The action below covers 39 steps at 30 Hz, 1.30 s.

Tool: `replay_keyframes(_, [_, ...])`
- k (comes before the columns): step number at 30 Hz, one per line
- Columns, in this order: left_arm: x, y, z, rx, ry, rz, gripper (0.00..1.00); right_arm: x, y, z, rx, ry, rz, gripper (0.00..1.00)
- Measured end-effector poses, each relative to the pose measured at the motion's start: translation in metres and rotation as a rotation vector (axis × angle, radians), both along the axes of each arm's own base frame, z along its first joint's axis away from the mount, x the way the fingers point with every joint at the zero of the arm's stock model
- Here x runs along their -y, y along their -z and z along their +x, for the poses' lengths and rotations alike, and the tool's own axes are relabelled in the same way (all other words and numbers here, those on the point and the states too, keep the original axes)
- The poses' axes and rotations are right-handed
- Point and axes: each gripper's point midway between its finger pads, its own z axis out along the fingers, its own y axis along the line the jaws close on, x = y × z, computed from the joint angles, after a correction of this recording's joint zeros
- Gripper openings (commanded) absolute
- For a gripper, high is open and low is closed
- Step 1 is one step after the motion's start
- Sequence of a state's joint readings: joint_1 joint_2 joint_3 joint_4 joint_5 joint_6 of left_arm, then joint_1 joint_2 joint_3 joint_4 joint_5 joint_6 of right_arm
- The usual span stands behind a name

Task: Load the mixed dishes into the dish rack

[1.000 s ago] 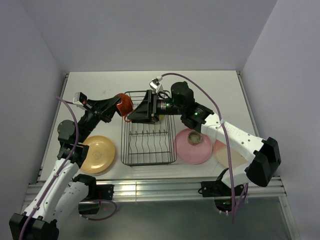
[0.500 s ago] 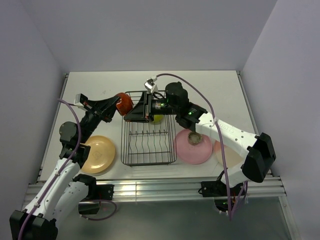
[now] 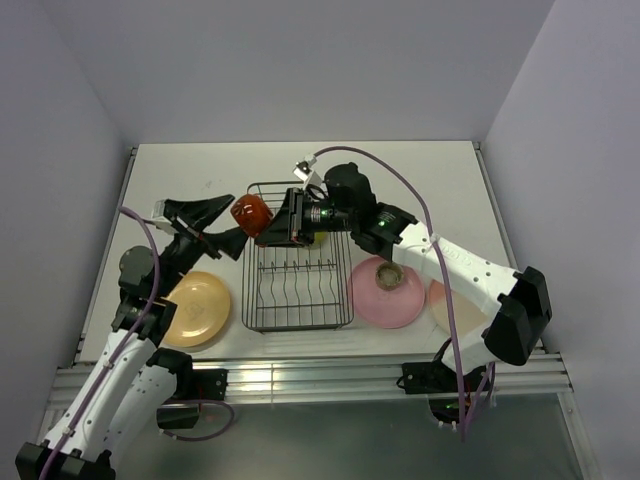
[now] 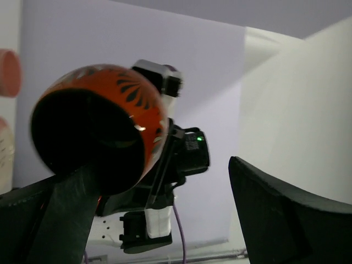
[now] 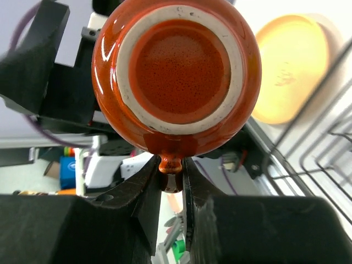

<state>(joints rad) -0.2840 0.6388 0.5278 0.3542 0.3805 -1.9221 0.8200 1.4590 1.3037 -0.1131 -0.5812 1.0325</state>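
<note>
The small red-orange handled cup [image 3: 251,213] hangs in the air over the dish rack's far left corner. My right gripper [image 3: 268,222] is shut on its handle [image 5: 170,165], and the cup's base [image 5: 176,71] faces that wrist camera. My left gripper [image 3: 222,226] stands open just left of the cup, one finger on each side and apart from it; its wrist view looks into the cup's dark mouth [image 4: 99,132]. The black wire dish rack [image 3: 297,290] sits mid-table. The yellow-orange plate [image 3: 196,307] lies left of it. A pink plate [image 3: 388,300] carrying the small tan bowl [image 3: 388,273] lies on the right.
A pink-and-cream plate [image 3: 450,305] lies partly under the right arm at the near right. White walls enclose the table at the back and on both sides. The rack's wires [image 5: 319,154] and the yellow-orange plate [image 5: 291,66] show below the held cup.
The right gripper shut on the cup's handle, and then the left gripper let go of the cup, opened wide and sank slightly.
</note>
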Motion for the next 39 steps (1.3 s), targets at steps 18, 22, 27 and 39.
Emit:
replay_keyframes(18, [-0.012,0.103,-0.006,-0.635,-0.016,0.538,0.99,0.046,0.058,0.023,0.079,0.105,-0.307,0.00])
replay_keyframes(22, [-0.019,0.111,-0.013,-0.677,-0.032,0.577,0.95,0.054,0.069,0.036,0.132,0.132,-0.405,0.00])
replay_keyframes(27, [-0.022,0.108,-0.020,-0.669,-0.034,0.596,0.91,0.054,0.084,0.060,0.187,0.168,-0.506,0.00])
replay_keyframes(39, [-0.032,0.077,-0.015,-0.593,-0.059,0.734,0.88,0.022,0.130,0.121,0.253,0.228,-0.693,0.00])
